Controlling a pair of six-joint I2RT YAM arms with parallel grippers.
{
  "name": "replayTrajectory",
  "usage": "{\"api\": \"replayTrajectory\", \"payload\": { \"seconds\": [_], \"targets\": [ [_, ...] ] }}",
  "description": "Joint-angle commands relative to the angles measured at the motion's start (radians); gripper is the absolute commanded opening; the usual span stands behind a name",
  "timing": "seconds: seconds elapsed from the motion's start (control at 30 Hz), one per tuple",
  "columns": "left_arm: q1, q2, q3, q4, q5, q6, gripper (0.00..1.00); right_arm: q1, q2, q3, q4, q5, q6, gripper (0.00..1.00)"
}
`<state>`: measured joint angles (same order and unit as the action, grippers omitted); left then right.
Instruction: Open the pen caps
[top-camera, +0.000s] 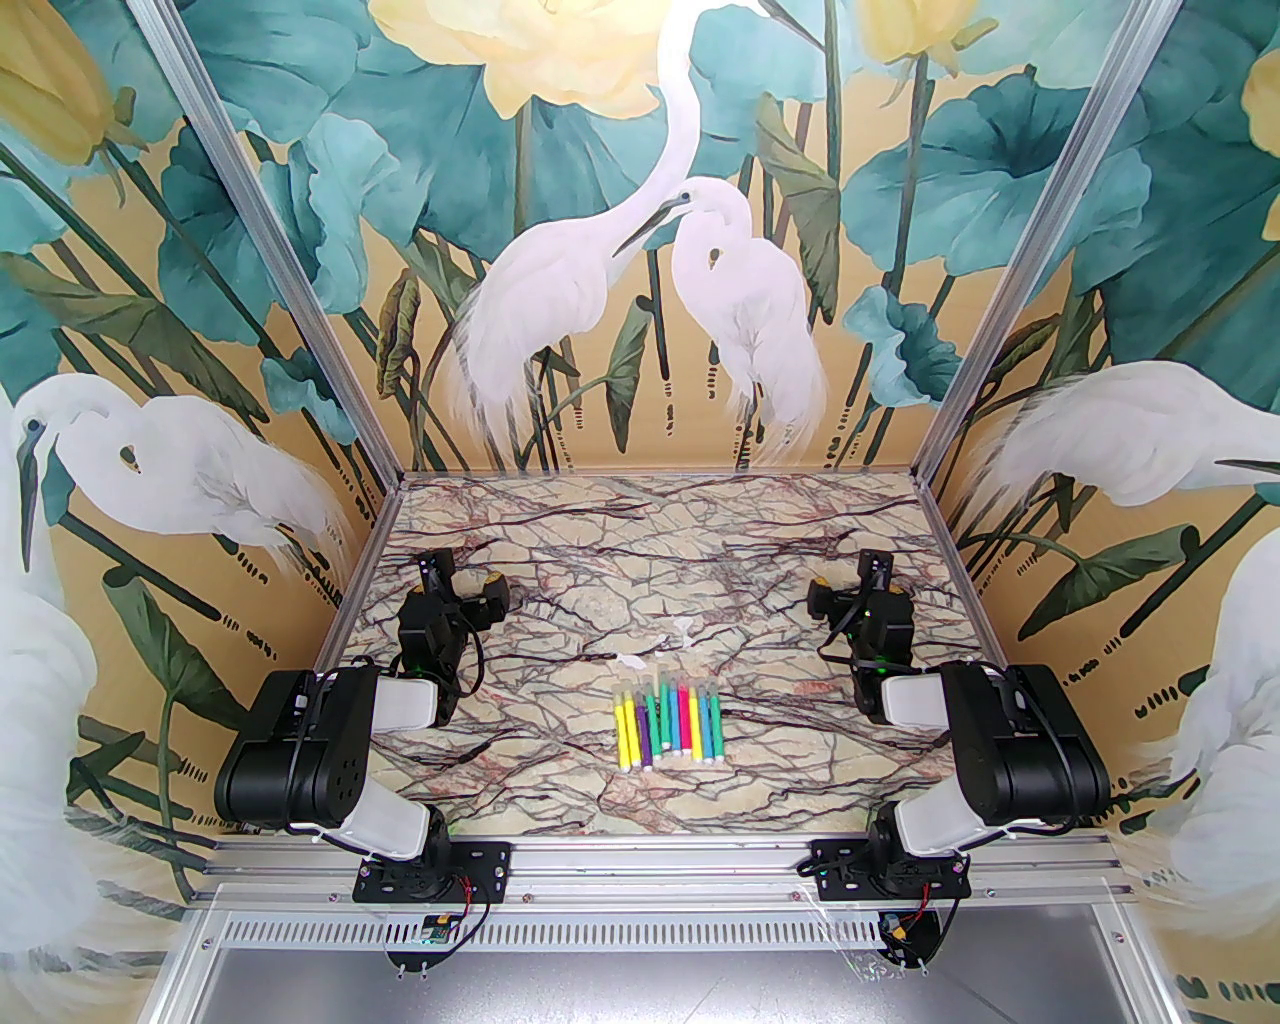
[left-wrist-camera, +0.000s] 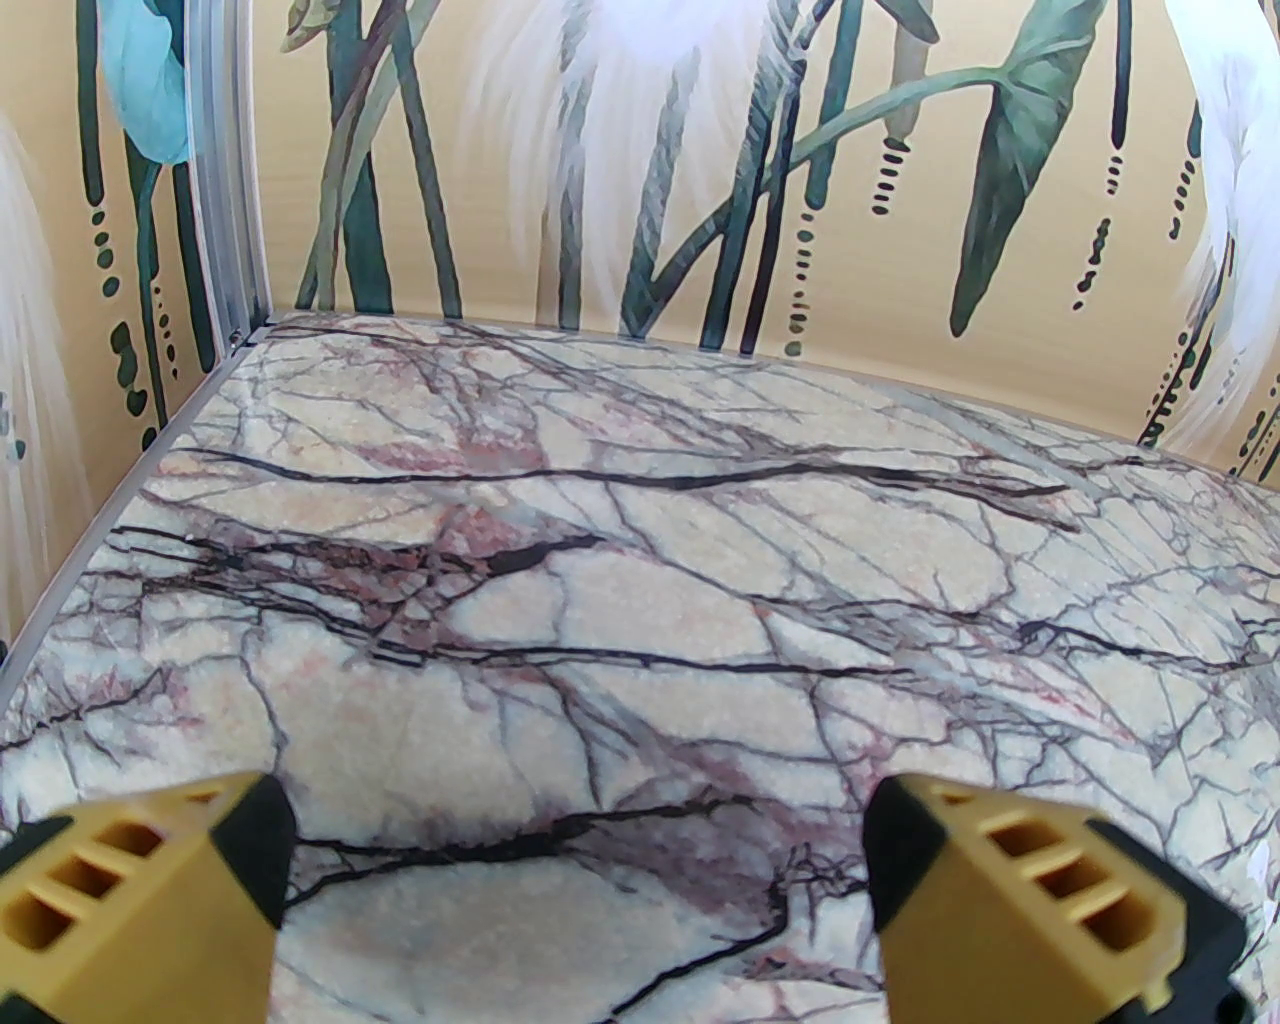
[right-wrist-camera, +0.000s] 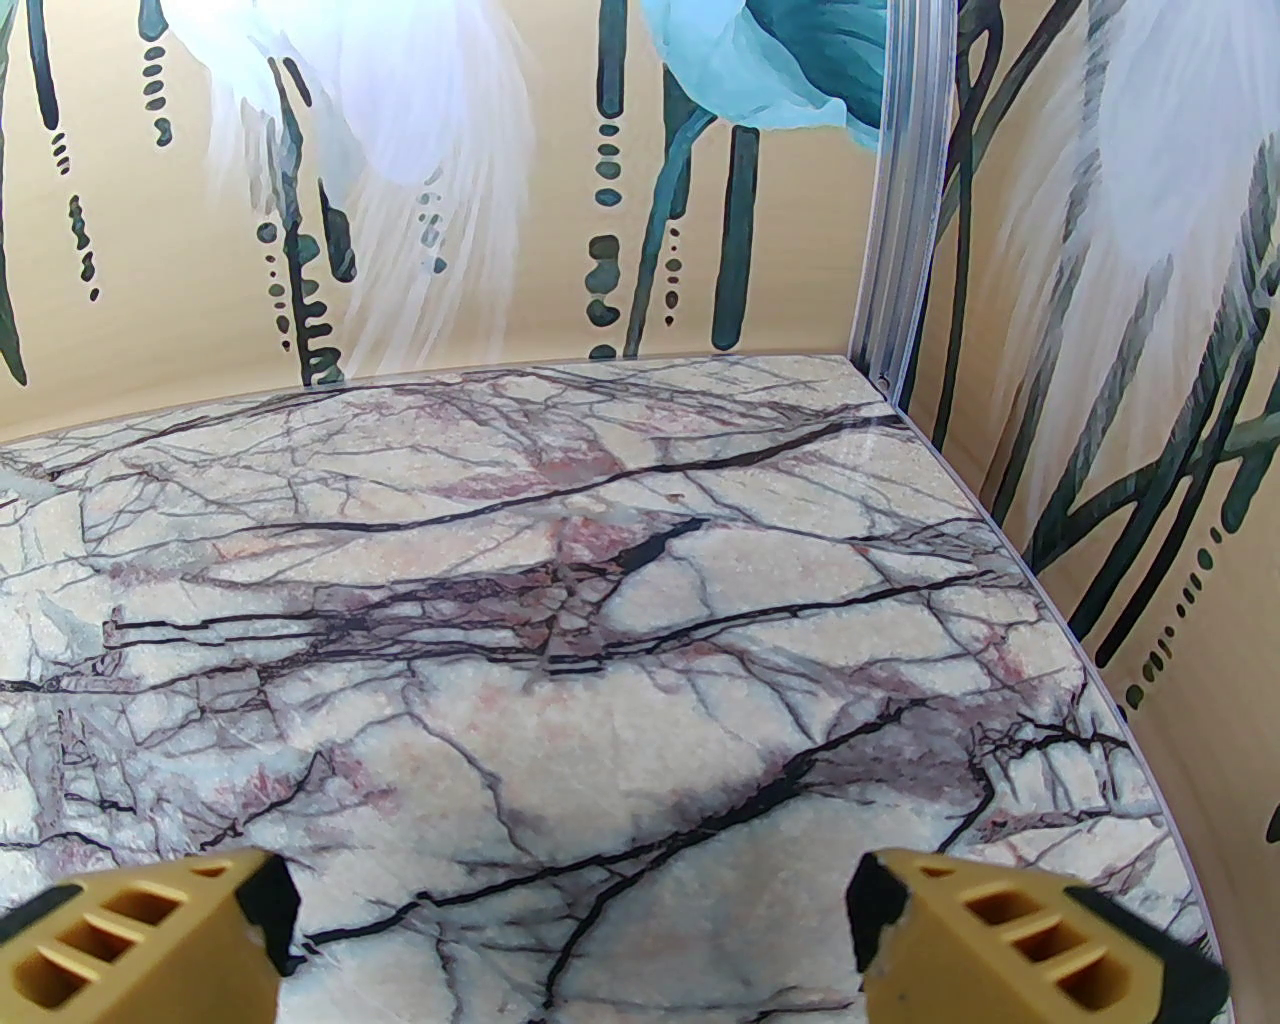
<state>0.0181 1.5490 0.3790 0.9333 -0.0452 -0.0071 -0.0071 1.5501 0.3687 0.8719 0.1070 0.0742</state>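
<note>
You have the left gripper (left-wrist-camera: 575, 860) and the right gripper (right-wrist-camera: 570, 900) spread wide and empty, flanking the pens (top-camera: 668, 722), whose caps (top-camera: 665, 690) sit at their far ends, likely ready for pulling.

Nothing you can read: no text, label, brand, number or sign. The pens (top-camera: 668, 722) on the counter (top-camera: 560, 600) are too small in the top view for you to make out any print on their barrels.
</note>
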Motion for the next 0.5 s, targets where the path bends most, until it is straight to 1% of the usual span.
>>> {"api": "replayTrajectory", "payload": {
  "seconds": [0.0,0.33,0.47],
  "targets": [
    [0.005,0.009,0.001,0.008,0.013,-0.001,1.00,-0.005,-0.004,0.017,0.009,-0.006,0.003,0.99],
    [0.003,0.006,-0.001,0.013,0.008,0.000,0.99,-0.004,-0.007,0.019,0.011,-0.002,0.003,0.99],
    [0.003,-0.040,0.006,-0.041,-0.028,-0.014,1.00,-0.002,-0.061,0.039,-0.076,0.042,0.020,0.99]
  ]
}}
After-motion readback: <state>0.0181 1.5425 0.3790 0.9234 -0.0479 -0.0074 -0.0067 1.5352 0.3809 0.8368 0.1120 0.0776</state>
